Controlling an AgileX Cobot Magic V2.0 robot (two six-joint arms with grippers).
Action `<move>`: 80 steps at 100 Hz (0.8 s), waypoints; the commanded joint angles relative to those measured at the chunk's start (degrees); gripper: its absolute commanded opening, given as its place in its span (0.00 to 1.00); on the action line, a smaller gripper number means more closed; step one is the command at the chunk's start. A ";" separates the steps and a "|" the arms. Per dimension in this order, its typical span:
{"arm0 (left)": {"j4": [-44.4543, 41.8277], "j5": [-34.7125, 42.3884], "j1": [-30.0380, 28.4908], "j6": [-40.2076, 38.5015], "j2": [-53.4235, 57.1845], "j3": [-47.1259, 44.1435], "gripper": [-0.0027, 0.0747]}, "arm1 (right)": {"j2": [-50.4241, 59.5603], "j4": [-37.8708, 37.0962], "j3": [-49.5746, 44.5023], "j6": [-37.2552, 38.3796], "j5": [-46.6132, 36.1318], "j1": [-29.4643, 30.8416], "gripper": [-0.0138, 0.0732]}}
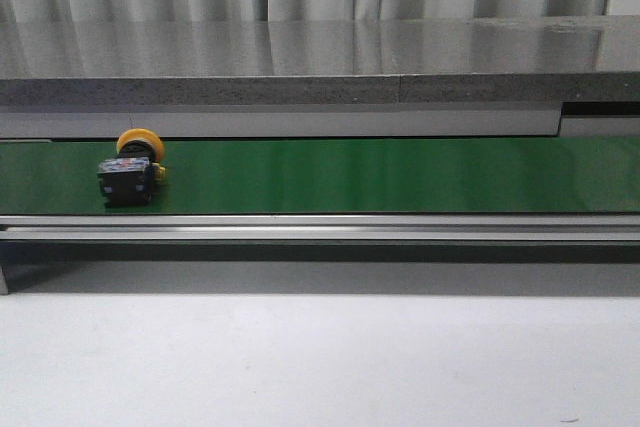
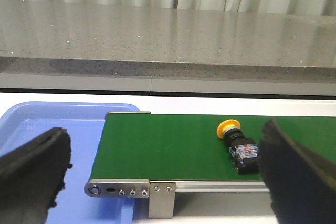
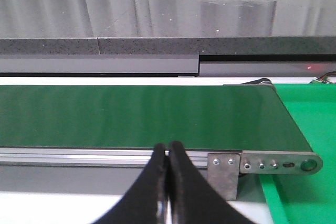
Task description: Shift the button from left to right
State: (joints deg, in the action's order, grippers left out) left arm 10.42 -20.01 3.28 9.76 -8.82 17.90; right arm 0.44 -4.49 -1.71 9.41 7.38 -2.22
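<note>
Left wrist view: left gripper [image 2: 163, 174] spread wide before the button [image 2: 237, 144]; right gripper [image 3: 168, 153] pinched closed, empty.

The right end effector [image 3: 168, 153] has its two black fingers [image 3: 184, 187] pressed together, nothing between them, tips over the conveyor's aluminium side rail [image 3: 79, 156]. The green belt [image 3: 136, 116] runs across, ending at three o'clock by a metal bracket [image 3: 224, 174]. A green tray [image 3: 310, 124] lies just beyond. A grey stone counter [image 3: 157, 24] spans twelve o'clock.
</note>
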 commanded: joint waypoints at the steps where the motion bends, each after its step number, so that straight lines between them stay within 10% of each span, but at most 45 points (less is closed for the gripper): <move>1: 0.95 4.35 0.54 -0.21 -0.75 1.50 0.86 | 0.98 0.13 0.02 -0.25 -4.78 0.09 0.08; 41: 0.95 4.11 0.54 -0.21 -0.75 1.50 0.04 | 0.98 0.13 0.02 -0.25 -4.78 0.09 0.08; 80: 0.84 4.11 0.54 -0.21 -0.75 1.50 0.04 | 0.98 0.13 0.02 -0.25 -5.06 0.09 0.08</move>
State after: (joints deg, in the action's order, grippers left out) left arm 10.42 -20.01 3.28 9.76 -8.82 17.90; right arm 0.44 -4.49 -1.71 9.41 7.38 -2.22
